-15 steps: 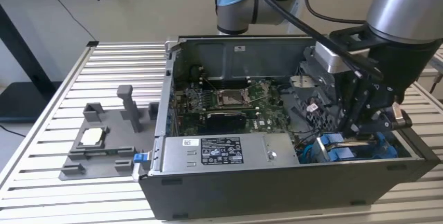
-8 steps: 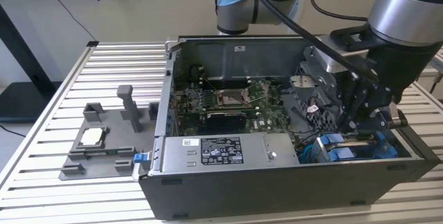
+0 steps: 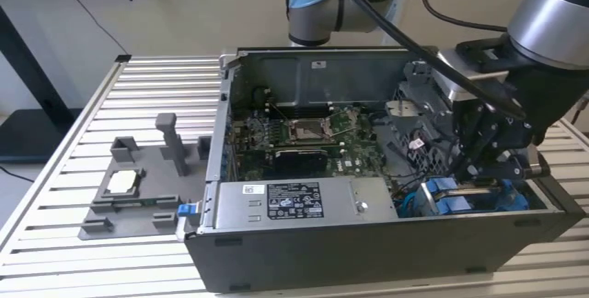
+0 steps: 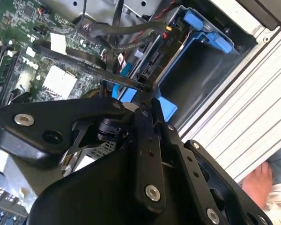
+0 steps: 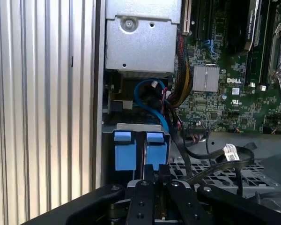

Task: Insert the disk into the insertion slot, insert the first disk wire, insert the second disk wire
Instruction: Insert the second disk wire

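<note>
My gripper (image 3: 478,182) reaches into the open computer case (image 3: 368,250) at the exterior view's right, over the blue-railed drive bays (image 3: 470,201). Its fingers are shut on the end of a black disk wire (image 4: 84,61), right at the edge of a bay. That wire, with a white tag (image 5: 230,152), loops back over the case floor towards the gripper (image 5: 154,172). Two blue tabs (image 5: 123,150) of the bracket stand in the insertion slot (image 5: 140,127); the disk's body is hidden. Beside the fingertips (image 4: 147,98) lies an open blue bay (image 4: 196,70).
The green motherboard (image 3: 304,132) fills the case's middle, and the silver power-supply box (image 3: 294,201) sits at its near wall. Cable bundles (image 5: 182,84) run beside the bays. A grey fixture (image 3: 138,187) stands on the slatted table (image 3: 55,194). A hand (image 4: 257,183) rests beyond the table's edge.
</note>
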{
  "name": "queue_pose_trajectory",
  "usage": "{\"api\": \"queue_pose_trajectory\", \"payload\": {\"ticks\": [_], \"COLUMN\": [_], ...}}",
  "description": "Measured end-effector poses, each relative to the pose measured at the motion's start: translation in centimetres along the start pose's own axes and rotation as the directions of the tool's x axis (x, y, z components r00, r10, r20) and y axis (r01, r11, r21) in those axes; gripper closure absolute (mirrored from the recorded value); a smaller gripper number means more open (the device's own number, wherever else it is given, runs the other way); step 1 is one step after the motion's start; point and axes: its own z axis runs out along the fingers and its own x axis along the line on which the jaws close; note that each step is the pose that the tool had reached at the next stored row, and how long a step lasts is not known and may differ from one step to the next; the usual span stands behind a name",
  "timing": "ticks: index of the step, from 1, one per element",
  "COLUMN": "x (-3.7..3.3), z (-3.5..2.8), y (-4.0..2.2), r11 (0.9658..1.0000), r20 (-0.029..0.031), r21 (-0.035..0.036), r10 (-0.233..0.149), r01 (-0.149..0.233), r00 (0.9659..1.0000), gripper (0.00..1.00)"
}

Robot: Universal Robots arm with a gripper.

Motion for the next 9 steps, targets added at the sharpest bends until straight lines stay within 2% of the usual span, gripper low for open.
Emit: {"api": "queue_pose_trajectory", "payload": {"ticks": [1, 3, 7, 9], "x": [0.1, 0.27, 0.36, 0.37], "z": [0.0, 0.04, 0.21, 0.35], "y": [-0.14, -0.49, -1.52, -1.72], "r11": [1.0, 0.9999, 0.9998, 0.9998], "r20": [0.0019, 0.006, 0.0087, 0.0086], "r21": [-0.0071, -0.0138, -0.0173, -0.017], "r10": [0.001, 0.001, 0.002, 0.007], "r01": [-0.001, -0.001, -0.002, -0.007], "r00": [1.0, 1.0, 1.0, 0.9999], "gripper": [0.84, 0.84, 0.84, 0.84]}}
